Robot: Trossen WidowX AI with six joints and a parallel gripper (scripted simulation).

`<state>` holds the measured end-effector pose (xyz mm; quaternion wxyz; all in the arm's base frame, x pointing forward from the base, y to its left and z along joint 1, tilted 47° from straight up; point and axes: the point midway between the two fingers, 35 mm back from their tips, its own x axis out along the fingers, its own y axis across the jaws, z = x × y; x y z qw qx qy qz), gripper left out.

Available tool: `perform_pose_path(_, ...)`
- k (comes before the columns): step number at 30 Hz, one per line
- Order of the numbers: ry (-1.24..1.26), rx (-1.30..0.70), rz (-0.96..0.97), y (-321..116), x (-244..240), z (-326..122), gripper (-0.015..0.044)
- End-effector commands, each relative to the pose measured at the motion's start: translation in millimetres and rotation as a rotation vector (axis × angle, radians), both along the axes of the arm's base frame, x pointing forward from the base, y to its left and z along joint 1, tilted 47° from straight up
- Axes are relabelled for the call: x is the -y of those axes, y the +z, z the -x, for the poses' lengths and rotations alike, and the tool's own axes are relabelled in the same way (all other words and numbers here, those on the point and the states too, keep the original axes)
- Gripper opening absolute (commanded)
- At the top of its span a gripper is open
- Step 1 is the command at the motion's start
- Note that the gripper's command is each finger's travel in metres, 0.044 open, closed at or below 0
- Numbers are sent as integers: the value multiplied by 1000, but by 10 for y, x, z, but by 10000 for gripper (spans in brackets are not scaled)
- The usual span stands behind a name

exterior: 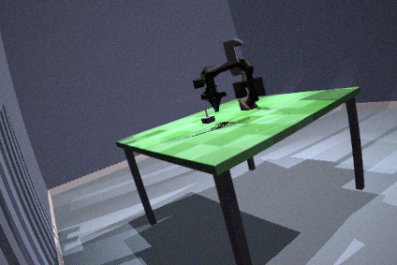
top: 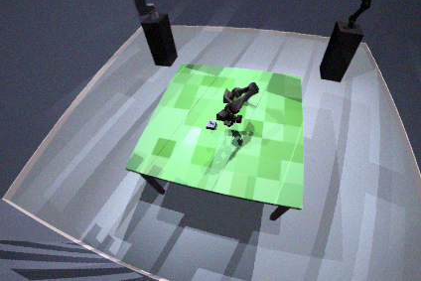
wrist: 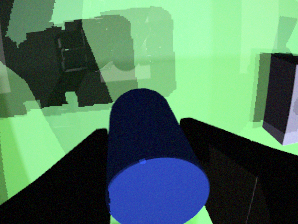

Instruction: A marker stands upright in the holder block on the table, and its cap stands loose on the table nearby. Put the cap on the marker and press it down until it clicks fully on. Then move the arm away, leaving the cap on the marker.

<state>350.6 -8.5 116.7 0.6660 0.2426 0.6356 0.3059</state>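
My gripper (top: 228, 122) (exterior: 216, 105) (wrist: 144, 134) is shut on the blue cap (exterior: 216, 108) (wrist: 159, 190), one finger on each side of it. The cap is held clear of the table top, its bright blue round end facing the wrist camera. The small pale holder block (top: 210, 125) (exterior: 208, 120) (wrist: 280, 100) stands on the table, to the left of the gripper in the top and exterior views and at the right edge of the wrist view. The thin marker (exterior: 206, 112) stands upright in the block, lower than the gripper's body. The marker is not clearly visible in the wrist view.
The green table (top: 268, 184) (exterior: 281, 131) carries the arm's base, behind the gripper. Dark shadows of the arm fall on the table top. Two other arms stand on dark pedestals (top: 160, 40) (top: 342, 52) beyond the table's far edge.
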Motion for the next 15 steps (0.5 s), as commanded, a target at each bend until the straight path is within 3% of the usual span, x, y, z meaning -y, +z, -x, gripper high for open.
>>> perform_pose_path(1,3,6,9,-96,192,-31,0)
perform_pose_path(15,4,5,12,-440,757,-21,0)
